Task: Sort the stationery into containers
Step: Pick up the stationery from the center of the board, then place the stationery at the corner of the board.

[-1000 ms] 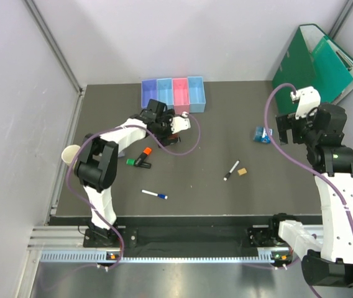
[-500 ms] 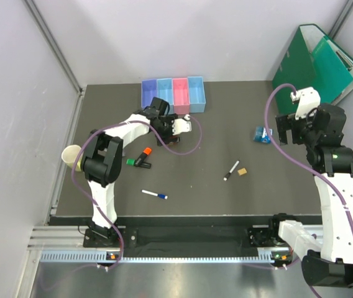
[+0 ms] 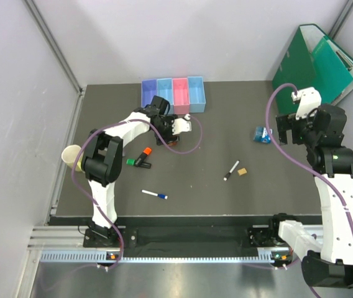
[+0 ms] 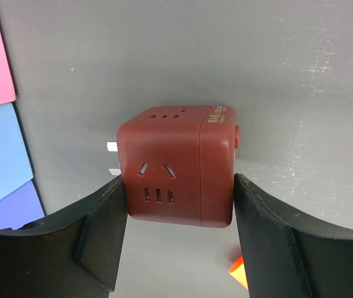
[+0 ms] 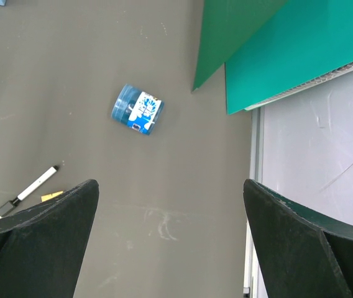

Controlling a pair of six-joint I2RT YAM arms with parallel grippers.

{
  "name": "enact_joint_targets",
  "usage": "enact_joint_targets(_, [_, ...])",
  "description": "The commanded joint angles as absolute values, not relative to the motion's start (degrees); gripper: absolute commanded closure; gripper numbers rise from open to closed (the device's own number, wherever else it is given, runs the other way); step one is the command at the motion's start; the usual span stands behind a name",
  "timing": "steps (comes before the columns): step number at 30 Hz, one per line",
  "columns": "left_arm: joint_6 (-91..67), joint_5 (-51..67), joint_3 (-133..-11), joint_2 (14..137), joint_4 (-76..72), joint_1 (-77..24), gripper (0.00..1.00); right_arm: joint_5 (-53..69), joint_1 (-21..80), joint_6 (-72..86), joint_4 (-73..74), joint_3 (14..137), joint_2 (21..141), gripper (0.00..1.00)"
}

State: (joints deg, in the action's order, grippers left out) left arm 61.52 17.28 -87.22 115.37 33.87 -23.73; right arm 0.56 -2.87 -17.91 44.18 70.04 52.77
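Left gripper: clamped on a dark red plug cube, at 6 o'clock of the bins.
Right gripper: spread wide, empty; blue tape roll at 11 o'clock in its wrist view.

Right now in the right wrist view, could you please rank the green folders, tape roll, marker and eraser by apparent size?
1. green folders, largest by far.
2. blue tape roll and marker, too close: roll wider, marker longer.
3. eraser, smallest.
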Motion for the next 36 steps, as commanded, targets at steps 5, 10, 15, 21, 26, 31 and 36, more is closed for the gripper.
enact_joint_targets(5, [54.3, 14.0, -88.2, 110.4, 29.5, -23.6, 0.83, 1.2, -2.5, -17.0, 43.4, 70.0, 50.7, 0.0])
enact_joint_targets(10, [51.4, 12.2, -86.2, 106.7, 26.5, -21.8, 0.87, 1.6, -2.5, -16.7, 43.4, 70.3, 50.6, 0.0])
enact_joint_targets(15, [47.7, 8.4, -85.0, 104.3, 25.1, -18.0, 0.87, 1.7, -2.5, -16.9, 43.7, 71.1, 50.5, 0.0])
enact_joint_targets(21, [43.4, 5.7, -84.7, 102.5, 24.3, -10.9, 0.87, 1.8, -2.5, -16.6, 43.5, 71.4, 50.3, 0.0])
enact_joint_targets(26, [42.1, 2.3, -84.8, 103.3, 23.0, -5.3, 0.88, 1.8, -2.5, -16.3, 43.1, 71.0, 50.2, 0.0])
enact_joint_targets(31, [40.0, 0.5, -86.7, 105.6, 21.9, 0.6, 0.89, 1.8, -2.5, -16.4, 43.2, 71.0, 49.9, 0.0])
enact_joint_targets(36, [38.0, -3.6, -87.2, 108.6, 21.4, 5.5, 0.89, 1.8, -2.5, -16.5, 43.1, 70.8, 49.7, 0.0])
